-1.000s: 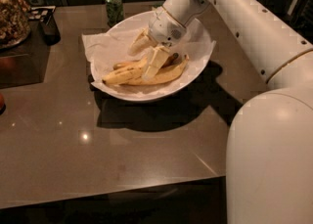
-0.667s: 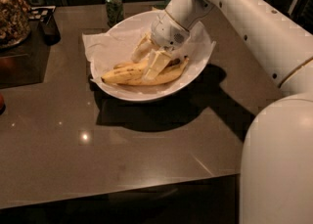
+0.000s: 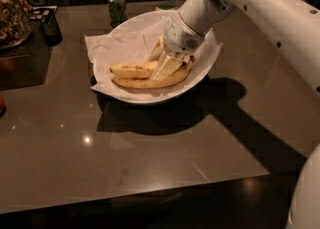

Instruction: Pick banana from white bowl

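Note:
The white bowl (image 3: 207, 65), lined with crumpled white paper, stands at the middle of the brown table. Two bananas lie in its front half. The long curved banana (image 3: 142, 83) with brown streaks lies nearest the front rim. A shorter, brighter yellow banana (image 3: 131, 69) lies just behind it. My gripper (image 3: 161, 59) reaches down into the bowl from the upper right. It is open, with one finger (image 3: 166, 67) lying over the bananas' right ends and the other behind them. The bananas' right parts are hidden under the gripper.
A green can (image 3: 117, 6) stands behind the bowl. A dark cup (image 3: 51, 29) and a container of brown items (image 3: 12, 15) are at the far left. The table's front edge (image 3: 150, 193) runs across the bottom. My white arm (image 3: 270, 8) fills the upper right.
The gripper has moved a little sideways over the bananas. The arm's elbow has swung out to the right. The bananas have shifted; the bowl has not moved.

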`<state>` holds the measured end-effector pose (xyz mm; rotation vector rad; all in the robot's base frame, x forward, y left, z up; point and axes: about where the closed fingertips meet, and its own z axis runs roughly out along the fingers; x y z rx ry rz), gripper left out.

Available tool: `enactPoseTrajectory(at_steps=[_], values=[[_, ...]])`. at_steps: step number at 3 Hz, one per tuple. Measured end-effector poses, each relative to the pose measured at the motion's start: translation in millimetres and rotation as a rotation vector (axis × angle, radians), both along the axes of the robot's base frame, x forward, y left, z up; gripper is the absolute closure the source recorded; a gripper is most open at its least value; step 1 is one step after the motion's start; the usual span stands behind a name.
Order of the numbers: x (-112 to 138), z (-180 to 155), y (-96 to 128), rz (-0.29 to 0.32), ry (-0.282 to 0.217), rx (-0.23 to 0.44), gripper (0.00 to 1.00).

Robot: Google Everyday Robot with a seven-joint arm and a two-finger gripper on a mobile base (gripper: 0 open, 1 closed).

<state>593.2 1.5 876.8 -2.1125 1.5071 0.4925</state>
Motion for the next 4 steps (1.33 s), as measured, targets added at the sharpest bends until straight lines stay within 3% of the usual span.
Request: enactPoseTrajectory(at_steps=[1, 2, 3, 4], values=[[4.1, 25.5, -15.7, -0.050, -0.075, 0.019, 1.00], [-6.8, 72.0, -30.3, -0.062, -0.158, 0.101, 1.00], [-38.0, 111.9, -39.5, -0.056, -0.216, 0.244, 1.00], [-84.1, 139.9, -61.3, -0.129, -0.223, 0.400, 1.00]])
